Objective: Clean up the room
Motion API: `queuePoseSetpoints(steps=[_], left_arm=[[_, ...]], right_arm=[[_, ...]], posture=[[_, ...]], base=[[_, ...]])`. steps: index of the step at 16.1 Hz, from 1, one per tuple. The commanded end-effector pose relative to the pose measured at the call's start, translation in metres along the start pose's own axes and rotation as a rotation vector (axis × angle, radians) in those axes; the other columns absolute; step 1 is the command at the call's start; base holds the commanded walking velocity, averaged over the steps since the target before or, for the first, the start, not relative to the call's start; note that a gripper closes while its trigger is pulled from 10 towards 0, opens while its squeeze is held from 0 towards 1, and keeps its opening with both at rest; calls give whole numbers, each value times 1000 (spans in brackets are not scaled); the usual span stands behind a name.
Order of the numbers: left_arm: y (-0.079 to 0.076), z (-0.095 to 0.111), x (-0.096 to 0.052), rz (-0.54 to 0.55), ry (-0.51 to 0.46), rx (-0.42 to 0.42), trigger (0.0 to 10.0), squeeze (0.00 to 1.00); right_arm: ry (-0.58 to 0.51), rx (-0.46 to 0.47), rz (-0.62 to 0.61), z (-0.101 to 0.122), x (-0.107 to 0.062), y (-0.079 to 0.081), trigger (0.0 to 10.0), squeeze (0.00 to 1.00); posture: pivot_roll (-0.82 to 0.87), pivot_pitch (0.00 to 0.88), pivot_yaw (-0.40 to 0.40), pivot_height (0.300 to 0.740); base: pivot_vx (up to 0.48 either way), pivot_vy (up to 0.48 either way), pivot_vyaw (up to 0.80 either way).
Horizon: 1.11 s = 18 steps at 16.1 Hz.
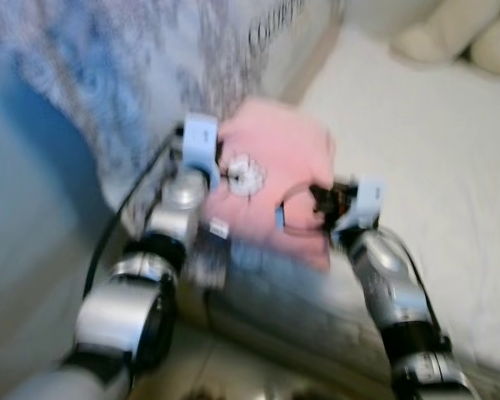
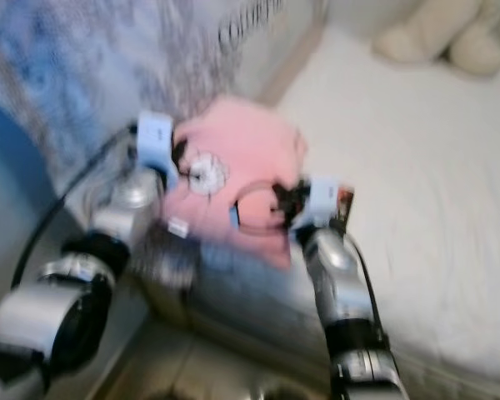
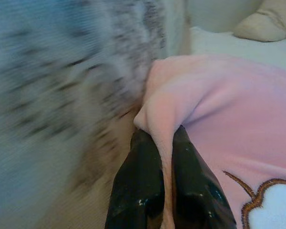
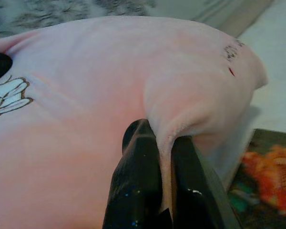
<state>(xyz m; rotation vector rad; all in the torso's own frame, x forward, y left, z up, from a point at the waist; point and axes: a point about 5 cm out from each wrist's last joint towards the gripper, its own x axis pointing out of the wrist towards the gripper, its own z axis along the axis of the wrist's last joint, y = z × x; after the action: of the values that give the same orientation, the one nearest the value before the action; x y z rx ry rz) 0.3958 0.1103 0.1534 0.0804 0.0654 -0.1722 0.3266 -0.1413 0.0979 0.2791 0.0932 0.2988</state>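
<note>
A pink plush cushion (image 1: 279,171) with a white embroidered patch (image 1: 244,173) hangs stretched between my two grippers above the bed's edge. My left gripper (image 3: 166,138) is shut on a fold at one edge of the pink cushion (image 3: 229,109). My right gripper (image 4: 163,138) is shut on a pinch of the same pink cushion (image 4: 109,86) at its other side. In the eye views the left gripper (image 1: 215,158) holds the cushion's left side and the right gripper (image 1: 327,200) its right side. The eye views are blurred.
A white bed sheet (image 1: 433,167) spreads to the right, with cream plush toys (image 1: 450,33) at its far end. A blue-grey patterned blanket (image 1: 108,75) lies at the left. A colourful printed item (image 4: 267,176) sits beside the cushion on the sheet.
</note>
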Motion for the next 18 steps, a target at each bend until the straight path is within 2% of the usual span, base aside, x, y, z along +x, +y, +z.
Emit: queuePoseSetpoints(steps=[1, 5, 7, 10, 11, 13, 14, 15, 17, 18], left_arm=[[4, 14, 3, 41, -52, -3, 10000, 0], [-5, 17, 5, 6, -45, -5, 10000, 0], [-19, 22, 9, -59, -33, 34, 10000, 0], [-26, 30, 12, -45, -48, 113, 10000, 0], [-27, 26, 11, -33, -42, 119, 10000, 0], [-34, 7, 7, -19, 7, 129, 10000, 0], [-37, -5, 3, -21, 39, 139, 10000, 0], [-38, -10, 2, -21, 50, 147, 10000, 0], [-28, -17, 0, 3, 57, 211, 10000, 0], [-17, -6, 2, 23, 11, 244, 10000, 0]], right_arm=[[-10, -20, -82, 5, -9, -22, 10000, 0], [-25, -51, -112, 7, -10, -25, 10000, 0], [-47, -73, -150, 11, -12, -30, 10000, 0], [-36, -48, -214, 11, -9, -47, 10000, 0], [-8, -7, -215, 5, -5, -49, 10000, 0], [128, -42, -218, -18, 1, -51, 10000, 0], [205, -23, -239, -32, -1, -51, 10000, 0], [228, -16, -247, -37, -2, -51, 10000, 0], [285, 44, -194, -54, 2, -31, 10000, 0], [269, 61, -140, -56, 10, -13, 10000, 0]], posture=[[-13, 0, -15, 740], [-13, 0, -14, 740], [-11, 0, -9, 740], [-20, 11, 6, 740], [-25, 49, 11, 740], [-38, 90, 18, 740], [-45, 110, 17, 740], [-46, 112, 16, 740], [-58, 119, 15, 740], [-54, 117, 10, 740]], base=[[469, 0, 0], [471, 0, 0], [471, 0, 0], [0, 0, 0], [0, 0, 0], [0, 0, 0], [0, 0, 0], [0, 0, 0], [0, 0, 0], [0, 0, 0]])
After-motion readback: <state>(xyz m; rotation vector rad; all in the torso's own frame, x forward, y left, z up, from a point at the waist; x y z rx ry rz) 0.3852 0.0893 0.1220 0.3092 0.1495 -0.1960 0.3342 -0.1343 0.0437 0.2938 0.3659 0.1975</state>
